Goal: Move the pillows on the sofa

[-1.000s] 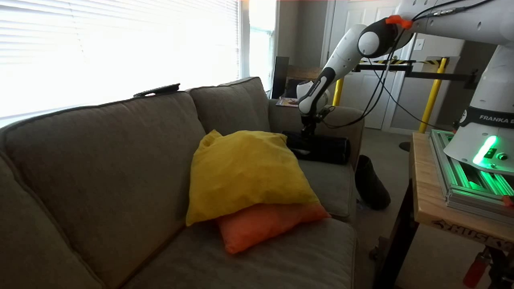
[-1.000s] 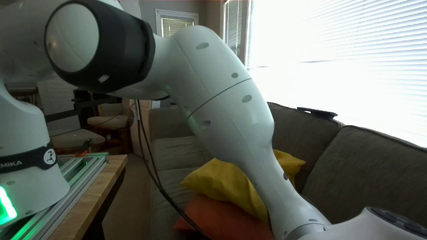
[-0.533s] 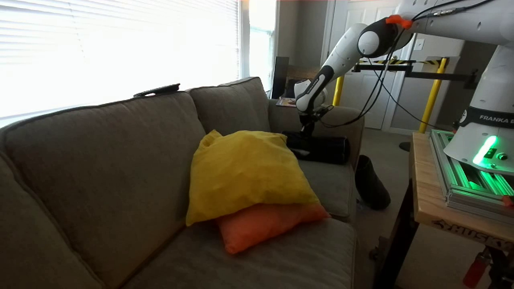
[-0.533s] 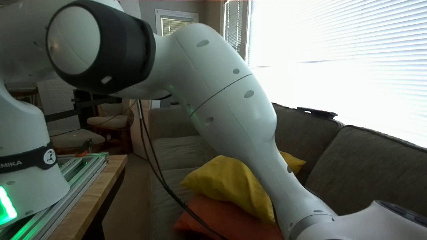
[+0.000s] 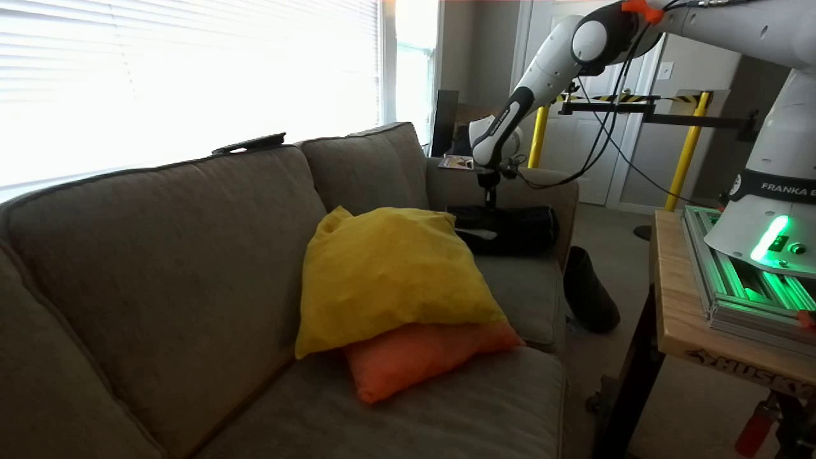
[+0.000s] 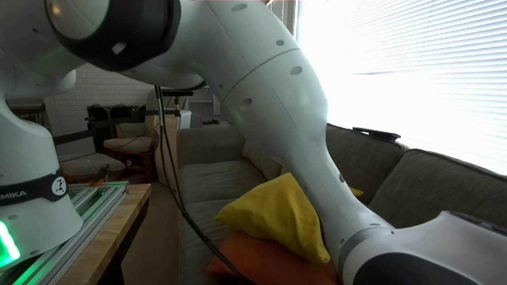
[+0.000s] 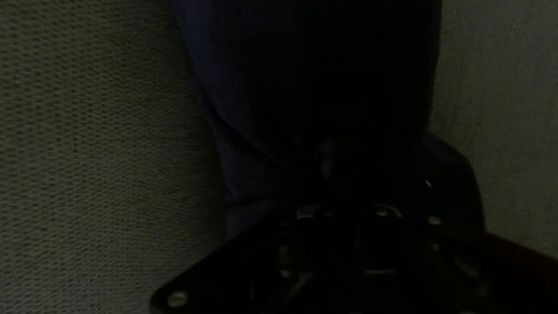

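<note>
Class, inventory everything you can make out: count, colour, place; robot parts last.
Sofa: one, grey-brown, by blinds
Orange pillow: one, orange, on sofa
Yellow pillow: one, yellow, overlapping orange pillow
Black item: one, black, beside yellow pillow
Flat object: one, black, atop sofa
Magazine: one, multicoloured, sofa arm
Boot: one, dark, floor
Bench: one, brown, beside sofa
Door: one, white, background
Posts: two, yellow, near door
Chairs: count unclear, brown, background
Blinds: count unclear, white, behind sofa
Arm: one, white-black, over sofa
Cables: several, black, along arm
Tool: one, black, at black item
</note>
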Action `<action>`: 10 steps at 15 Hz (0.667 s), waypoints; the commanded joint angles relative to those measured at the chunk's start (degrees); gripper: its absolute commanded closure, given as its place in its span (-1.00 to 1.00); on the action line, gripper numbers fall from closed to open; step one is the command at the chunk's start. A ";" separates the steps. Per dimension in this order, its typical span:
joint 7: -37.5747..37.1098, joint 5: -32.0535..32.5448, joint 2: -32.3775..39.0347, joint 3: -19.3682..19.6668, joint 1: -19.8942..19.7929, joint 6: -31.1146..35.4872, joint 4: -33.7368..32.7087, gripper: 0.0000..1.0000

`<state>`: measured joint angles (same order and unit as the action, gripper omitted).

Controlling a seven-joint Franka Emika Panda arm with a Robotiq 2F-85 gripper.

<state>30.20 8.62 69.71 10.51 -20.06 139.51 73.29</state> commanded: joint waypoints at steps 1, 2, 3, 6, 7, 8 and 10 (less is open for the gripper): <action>9.12 3.73 -8.47 0.02 0.26 2.72 10.73 0.96; 11.44 4.37 -9.88 0.15 0.42 3.32 12.41 0.96; 12.87 6.52 -11.08 -0.69 -0.21 3.63 13.47 0.96; 16.72 10.46 -14.00 0.23 1.14 5.67 16.92 0.96; 17.60 11.89 -15.04 0.48 1.68 6.54 18.25 0.96; 17.97 13.13 -15.79 0.63 2.34 7.69 19.22 0.96; 17.02 14.54 -17.39 0.39 3.83 10.06 21.37 0.96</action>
<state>46.56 19.55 57.33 10.43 -18.56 145.92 88.56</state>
